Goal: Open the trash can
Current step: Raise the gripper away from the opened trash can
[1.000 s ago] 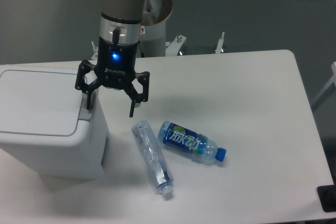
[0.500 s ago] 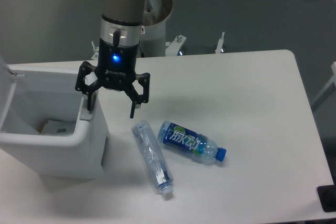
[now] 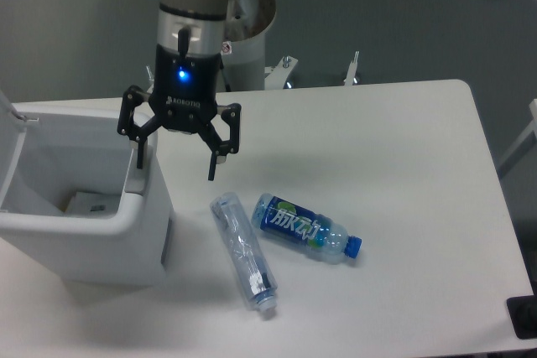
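Two bottles [image 3: 277,249] lie beside trash can [image 3: 84,224] (lid up).

We see 2 plastic bottles lying on the white table [image 3: 403,140]: a clear bottle [image 3: 243,251] with no label, and just beside it a blue-labelled bottle [image 3: 305,228] with a blue cap.

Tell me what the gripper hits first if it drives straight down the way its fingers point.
Probably the trash can. The open gripper points down, with its left-hand finger over the bin's right rim and the other finger over bare table. One view leaves depth uncertain, so it could slip past the rim.
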